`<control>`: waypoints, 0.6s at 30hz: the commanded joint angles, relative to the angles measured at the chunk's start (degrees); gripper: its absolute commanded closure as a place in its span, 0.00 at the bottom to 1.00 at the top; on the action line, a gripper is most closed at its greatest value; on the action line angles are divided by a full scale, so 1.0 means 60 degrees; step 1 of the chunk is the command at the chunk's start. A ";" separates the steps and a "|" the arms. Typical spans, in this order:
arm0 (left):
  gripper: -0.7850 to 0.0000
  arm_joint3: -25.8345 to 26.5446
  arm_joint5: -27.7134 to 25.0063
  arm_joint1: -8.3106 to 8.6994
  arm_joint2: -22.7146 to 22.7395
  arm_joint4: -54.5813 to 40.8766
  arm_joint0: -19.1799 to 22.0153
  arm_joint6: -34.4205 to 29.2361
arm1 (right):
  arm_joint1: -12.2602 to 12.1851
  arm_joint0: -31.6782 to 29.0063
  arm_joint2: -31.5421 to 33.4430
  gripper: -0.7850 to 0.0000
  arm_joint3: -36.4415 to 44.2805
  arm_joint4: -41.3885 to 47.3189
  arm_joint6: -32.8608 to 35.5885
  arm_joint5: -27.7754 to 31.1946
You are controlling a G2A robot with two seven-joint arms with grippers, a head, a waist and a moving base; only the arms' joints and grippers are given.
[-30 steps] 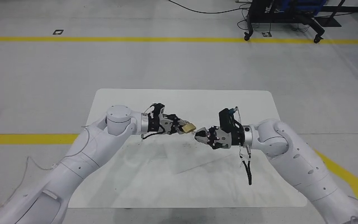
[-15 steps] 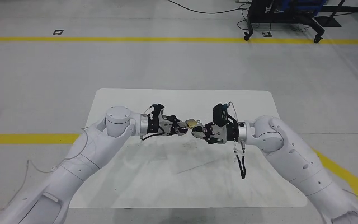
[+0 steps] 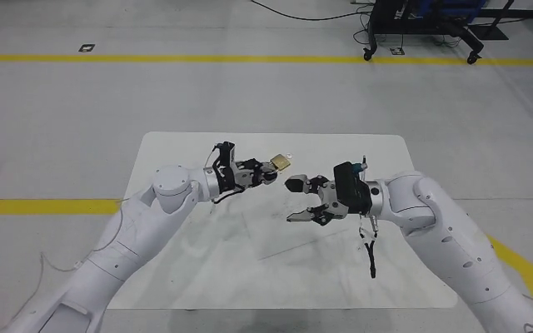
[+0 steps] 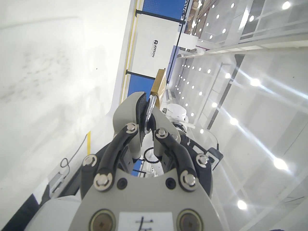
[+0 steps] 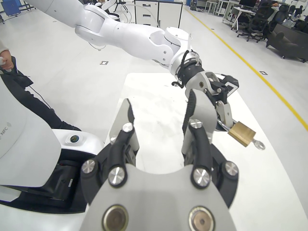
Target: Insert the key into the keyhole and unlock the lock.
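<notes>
White tabletop point(image 3: 250, 266) on a grey hall floor with yellow lines; both arms meet over its middle in the top view

- left hand point(image 3: 265, 172): closed on the shackle point(image 5: 222, 126) of the brass lock point(image 3: 281, 161), held in the air above the tabletop, centre of frame, a little toward the top
- key point(image 5: 258, 144): seated in the keyhole, head sticking out of the lock body's far end, nothing gripping it
- right hand point(image 3: 293, 200): spread wide, empty, just beside the lock, lower right of it in the top view
- cannot tell whether the shackle is popped

Risks, as I judge them:
- key sits unsupported; a jolt of the left arm could shake it out onto the tabletop
- lock is pinched by the shackle alone, so a turning force on the key may swing the body instead of turning the cylinder
- right hand closing off-line could knock the key head sideways or jam it
- if the shackle springs free, the body may drop or swing

Writing: white sticker point(image 4: 145, 221) with one handwritten character on the left wrist plate; printed panel point(image 4: 154, 49) in the hall behind; not transcribed
</notes>
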State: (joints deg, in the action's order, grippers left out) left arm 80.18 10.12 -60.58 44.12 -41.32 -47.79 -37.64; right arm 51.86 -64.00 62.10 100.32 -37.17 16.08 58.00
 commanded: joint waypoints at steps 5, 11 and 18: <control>1.00 0.1016 -0.0449 0.0082 -0.0320 0.2790 -0.0599 0.0944 | -0.0019 0.0015 0.0120 0.00 -0.0181 -0.0443 0.0315 -0.0514; 1.00 0.1345 -0.0438 0.0069 -0.0161 0.2672 -0.0850 0.0431 | -0.0034 0.0220 0.0060 0.00 -0.0492 -0.1474 0.1327 -0.1037; 1.00 0.1241 -0.0496 0.0016 0.0059 0.2572 -0.0883 0.0056 | 0.0166 0.0882 -0.0749 0.00 -0.1256 -0.1321 0.1829 -0.1094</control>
State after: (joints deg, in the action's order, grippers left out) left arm 87.71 7.12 -60.45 44.33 -25.91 -53.01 -37.17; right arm 52.72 -59.15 58.26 93.20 -45.13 26.71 51.46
